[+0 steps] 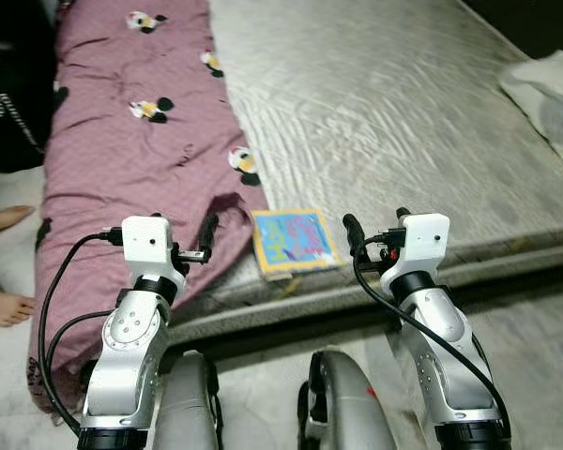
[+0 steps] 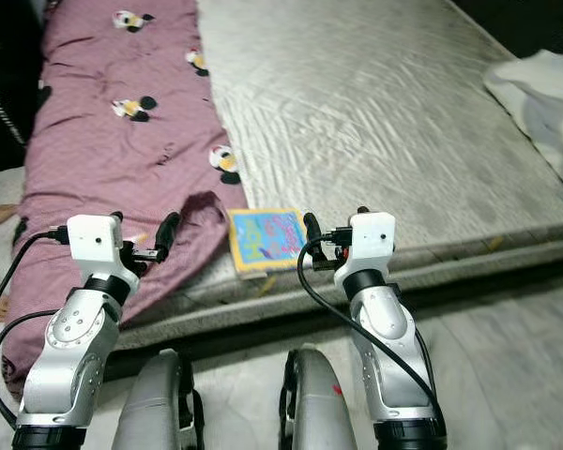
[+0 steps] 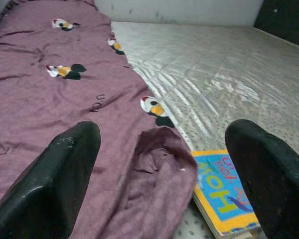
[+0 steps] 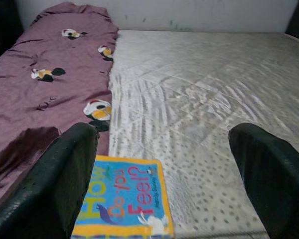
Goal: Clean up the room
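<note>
Item: picture book, lying flat at the mattress near edge, touching the purple blanket. It is being flanked by both grippers, fingers spread and empty; right gripper is probably being held nearer than left gripper.

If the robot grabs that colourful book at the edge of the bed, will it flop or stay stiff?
The book looks thick-paged, like a board book, so it would probably stay stiff. It lies flat near the mattress edge, so a push might slide it off. Its glossy cover may be slippery for the open right gripper.
</note>
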### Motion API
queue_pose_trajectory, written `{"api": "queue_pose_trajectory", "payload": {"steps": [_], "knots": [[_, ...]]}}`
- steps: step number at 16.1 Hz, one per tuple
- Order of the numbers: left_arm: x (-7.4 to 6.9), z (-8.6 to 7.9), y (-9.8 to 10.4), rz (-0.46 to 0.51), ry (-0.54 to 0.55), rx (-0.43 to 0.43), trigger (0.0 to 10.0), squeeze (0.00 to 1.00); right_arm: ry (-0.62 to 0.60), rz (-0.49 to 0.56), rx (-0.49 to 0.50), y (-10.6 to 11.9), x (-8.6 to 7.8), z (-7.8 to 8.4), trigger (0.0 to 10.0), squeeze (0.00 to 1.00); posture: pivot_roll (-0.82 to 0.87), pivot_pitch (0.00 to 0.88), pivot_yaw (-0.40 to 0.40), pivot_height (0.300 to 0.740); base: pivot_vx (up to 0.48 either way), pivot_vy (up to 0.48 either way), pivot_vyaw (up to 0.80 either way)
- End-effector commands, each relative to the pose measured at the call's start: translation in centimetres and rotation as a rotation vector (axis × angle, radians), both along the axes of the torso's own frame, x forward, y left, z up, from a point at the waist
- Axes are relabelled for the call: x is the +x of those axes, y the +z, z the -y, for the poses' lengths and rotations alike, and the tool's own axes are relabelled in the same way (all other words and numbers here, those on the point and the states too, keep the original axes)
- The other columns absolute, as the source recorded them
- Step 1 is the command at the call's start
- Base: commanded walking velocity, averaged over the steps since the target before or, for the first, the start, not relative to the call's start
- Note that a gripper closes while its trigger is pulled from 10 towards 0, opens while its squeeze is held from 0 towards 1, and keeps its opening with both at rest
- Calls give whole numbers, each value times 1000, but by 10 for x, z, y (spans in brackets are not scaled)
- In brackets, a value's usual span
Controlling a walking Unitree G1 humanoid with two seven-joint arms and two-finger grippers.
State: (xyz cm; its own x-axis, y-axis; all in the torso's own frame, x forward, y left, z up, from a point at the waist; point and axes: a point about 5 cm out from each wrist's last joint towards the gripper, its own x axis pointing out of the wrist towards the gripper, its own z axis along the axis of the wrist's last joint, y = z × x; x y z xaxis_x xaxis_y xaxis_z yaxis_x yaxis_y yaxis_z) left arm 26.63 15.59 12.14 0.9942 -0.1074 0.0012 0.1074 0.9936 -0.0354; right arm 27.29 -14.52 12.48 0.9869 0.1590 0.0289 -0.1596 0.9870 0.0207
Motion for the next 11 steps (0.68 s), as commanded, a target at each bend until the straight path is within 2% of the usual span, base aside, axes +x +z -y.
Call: {"api": "queue_pose_trajectory", "payload": {"steps": [1,2,11], "knots": [[0,-1,3,13,2,2,10000,0,-8,-1,-9,0,2,4,10000,0,-19,171,-60,631,0,0,0],[0,0,3,18,-1,-1,10000,0,-8,0,-9,0,2,4,10000,0,-18,166,-62,631,0,0,0],[-1,3,2,12,-16,-12,10000,0,-13,0,-9,-1,2,4,10000,0,-25,158,-59,631,273,0,0]]}}
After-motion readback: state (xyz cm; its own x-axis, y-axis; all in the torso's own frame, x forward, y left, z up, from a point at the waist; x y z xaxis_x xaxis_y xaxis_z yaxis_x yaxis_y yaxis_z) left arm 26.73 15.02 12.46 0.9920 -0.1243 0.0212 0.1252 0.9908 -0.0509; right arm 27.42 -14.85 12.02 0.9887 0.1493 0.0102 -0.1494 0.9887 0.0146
